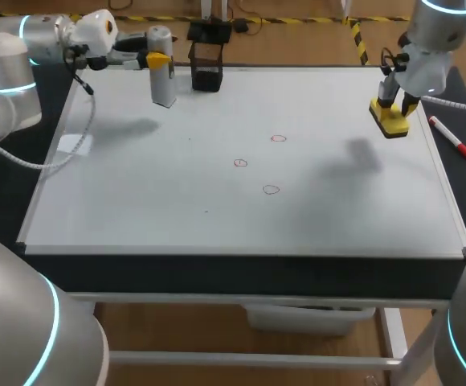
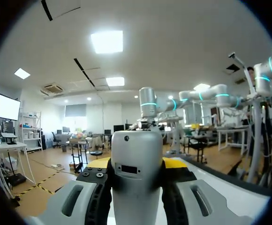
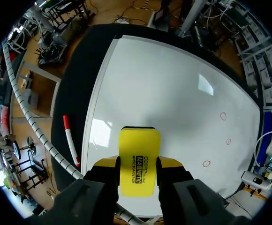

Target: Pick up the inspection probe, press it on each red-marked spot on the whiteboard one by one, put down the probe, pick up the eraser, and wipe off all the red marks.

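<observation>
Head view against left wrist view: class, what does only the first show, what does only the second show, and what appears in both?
Only the head view: three red marks on the whiteboard, the yellow eraser clamped in the right arm's jaws, a red marker beside the board, and a dark box at its far edge. Only the left wrist view: a dark rectangular slot on the grey probe. Both: the probe held in the left arm's jaws, and part of the whiteboard.
</observation>
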`<action>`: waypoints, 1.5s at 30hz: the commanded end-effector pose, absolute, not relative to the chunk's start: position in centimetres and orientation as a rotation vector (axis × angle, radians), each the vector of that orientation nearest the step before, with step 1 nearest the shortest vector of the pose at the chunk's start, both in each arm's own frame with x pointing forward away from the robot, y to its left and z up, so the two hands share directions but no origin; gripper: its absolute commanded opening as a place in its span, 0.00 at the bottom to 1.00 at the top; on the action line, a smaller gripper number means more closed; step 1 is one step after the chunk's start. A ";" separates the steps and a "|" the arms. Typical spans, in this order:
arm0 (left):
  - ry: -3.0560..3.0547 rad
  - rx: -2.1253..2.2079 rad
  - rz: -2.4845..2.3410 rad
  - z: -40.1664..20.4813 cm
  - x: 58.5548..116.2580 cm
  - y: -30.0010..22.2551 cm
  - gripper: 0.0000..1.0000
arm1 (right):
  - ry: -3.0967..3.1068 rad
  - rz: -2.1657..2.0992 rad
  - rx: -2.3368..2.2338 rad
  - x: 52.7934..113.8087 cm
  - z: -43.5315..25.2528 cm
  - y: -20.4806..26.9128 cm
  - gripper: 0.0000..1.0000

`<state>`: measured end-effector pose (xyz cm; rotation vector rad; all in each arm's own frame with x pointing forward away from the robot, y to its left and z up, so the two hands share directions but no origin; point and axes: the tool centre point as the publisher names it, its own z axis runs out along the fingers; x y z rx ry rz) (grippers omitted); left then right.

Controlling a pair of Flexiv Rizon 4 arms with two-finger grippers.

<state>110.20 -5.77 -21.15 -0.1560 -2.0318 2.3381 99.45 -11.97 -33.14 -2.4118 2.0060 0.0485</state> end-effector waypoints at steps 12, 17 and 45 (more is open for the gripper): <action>-2.203 0.360 2.532 -20.9 110.3 -0.8 0.00 | 2.004 0.045 -2.415 99.5 -33.0 -12.1 0.00; -2.193 0.401 2.553 -21.0 110.1 -0.1 0.00 | 2.004 0.045 -2.415 99.5 -33.0 -12.1 0.00; -2.193 0.401 2.553 -21.0 110.1 -0.1 0.00 | 1.547 0.045 -2.740 92.2 -33.7 2.9 0.00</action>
